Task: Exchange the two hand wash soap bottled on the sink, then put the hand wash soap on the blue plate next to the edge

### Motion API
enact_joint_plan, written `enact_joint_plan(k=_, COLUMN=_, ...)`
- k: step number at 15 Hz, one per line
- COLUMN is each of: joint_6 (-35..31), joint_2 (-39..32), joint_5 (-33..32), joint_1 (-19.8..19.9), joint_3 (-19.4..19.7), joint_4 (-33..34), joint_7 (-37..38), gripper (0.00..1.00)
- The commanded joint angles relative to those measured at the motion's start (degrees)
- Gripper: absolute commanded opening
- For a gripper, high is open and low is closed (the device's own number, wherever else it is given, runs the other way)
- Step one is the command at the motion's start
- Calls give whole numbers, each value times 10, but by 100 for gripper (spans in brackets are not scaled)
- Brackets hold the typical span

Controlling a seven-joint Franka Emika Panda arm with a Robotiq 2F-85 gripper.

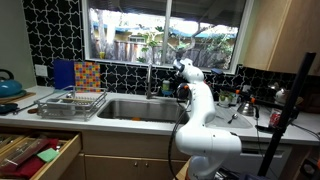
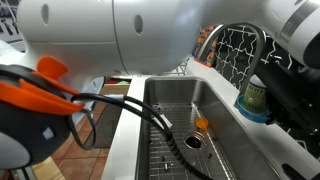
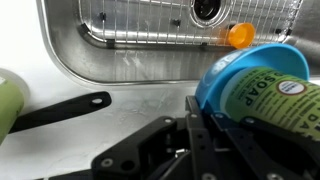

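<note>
A hand wash soap bottle (image 3: 278,100) with a green "SOAP" label stands in the small blue plate (image 3: 212,82), held up above the pale counter by my gripper. In an exterior view the bottle (image 2: 256,94) and plate (image 2: 252,113) show near the tap (image 2: 245,38). My gripper (image 3: 203,108) is right at the plate's rim, fingers close together, pinching the rim. It also shows in both exterior views (image 2: 285,85) (image 1: 182,93). A pale green object (image 3: 8,102), perhaps the second bottle, is cut off at the left edge.
An orange object (image 3: 240,35) lies on the wire grid in the basin. A black flat handle (image 3: 62,112) lies on the counter. A wire dish rack (image 1: 70,101), an upright blue panel (image 1: 63,72) and a blue kettle (image 1: 8,86) stand beyond the sink (image 1: 140,108).
</note>
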State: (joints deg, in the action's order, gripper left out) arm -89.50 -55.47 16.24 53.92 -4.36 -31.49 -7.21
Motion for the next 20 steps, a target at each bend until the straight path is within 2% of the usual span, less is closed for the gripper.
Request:
enact_joint_plan(k=1, joint_6=44, joint_2=30, joint_5=-13, joint_1=0, joint_3=4, joint_4=-7, joint_7=-32, gripper=1)
enact_joint_plan(k=4, joint_6=57, joint_2=46, joint_5=-13, joint_1=2, joint_3=2, joint_4=-8, joint_7=-69, gripper=1)
enact_joint_plan(k=5, joint_6=42, joint_2=31, joint_5=-6, joint_1=0, joint_3=2, joint_4=0, joint_7=-44, gripper=4)
enact_joint_plan(k=10, joint_6=44, joint_2=39, joint_5=-6, joint_1=0, joint_3=2, joint_4=-1, joint_7=-60, gripper=4)
enact_joint_plan(k=11, joint_6=44, joint_2=39, joint_5=-6, joint_1=0, joint_3=2, joint_4=-1, joint_7=-61, gripper=1)
enact_joint_plan(k=15, joint_6=83, joint_2=62, joint_5=2, joint_1=8, joint_3=0, joint_4=-39, joint_7=-54, gripper=1)
enact_joint_plan(k=20, joint_6=179, joint_2=94, joint_5=23, joint_1=35, joint_3=-5, joint_4=-97, joint_7=-58, gripper=1)
